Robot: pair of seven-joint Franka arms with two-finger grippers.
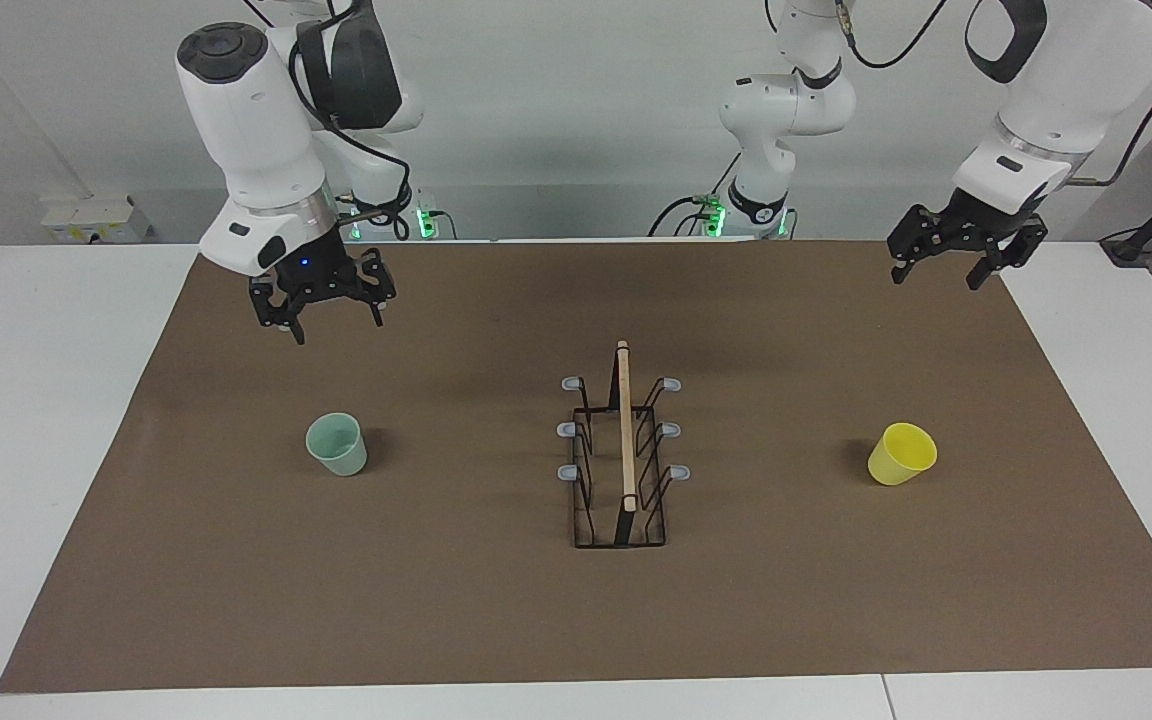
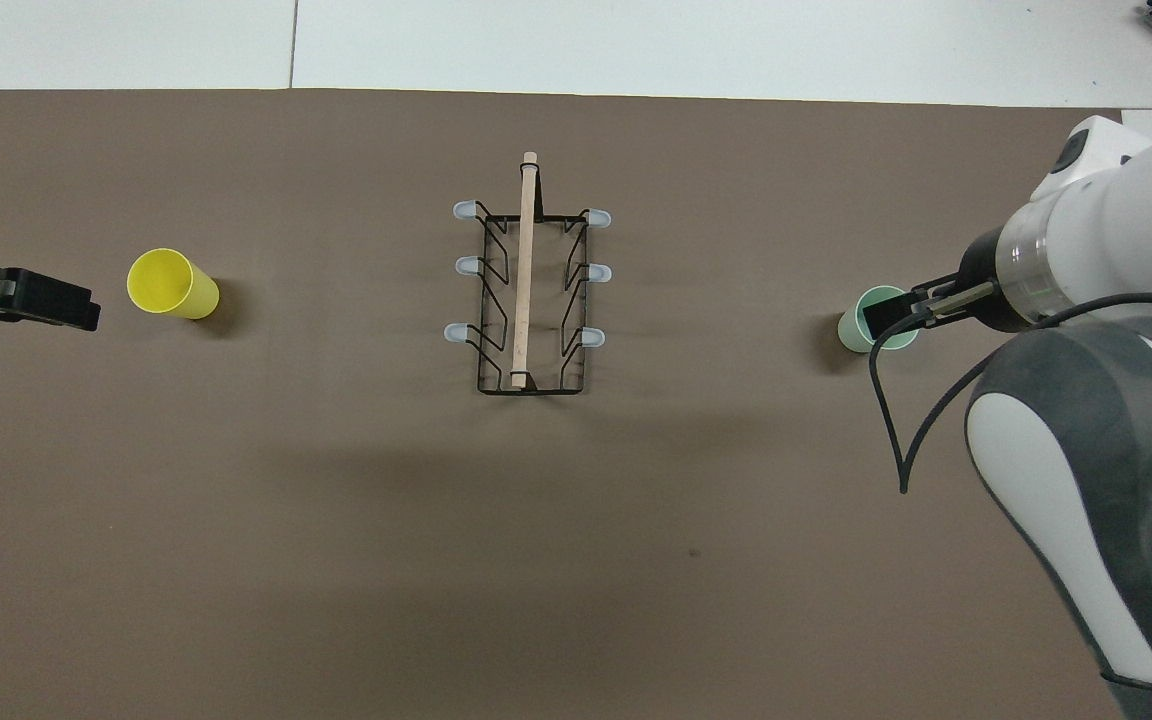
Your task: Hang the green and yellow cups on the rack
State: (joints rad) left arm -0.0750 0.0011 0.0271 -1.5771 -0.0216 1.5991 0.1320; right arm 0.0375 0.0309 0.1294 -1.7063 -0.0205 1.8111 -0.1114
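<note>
Right now I am holding my right gripper (image 1: 321,318) spread open and empty above the mat (image 1: 576,620), near the upright green cup (image 1: 337,444). My left gripper (image 1: 966,262), likewise open and empty, is hanging over the mat's edge, while the yellow cup (image 1: 902,453) is standing toward my left arm's end of the table and the rack (image 1: 623,450) mid-table.

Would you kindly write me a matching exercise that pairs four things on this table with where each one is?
Things:
1. green cup
2. yellow cup
3. rack
4. right hand

Places:
A. toward the left arm's end of the table
B. mid-table, between the two cups
C. in the air over the mat, above a cup
D. toward the right arm's end of the table

Pairs: 1-D, 2-A, 3-B, 4-C
</note>
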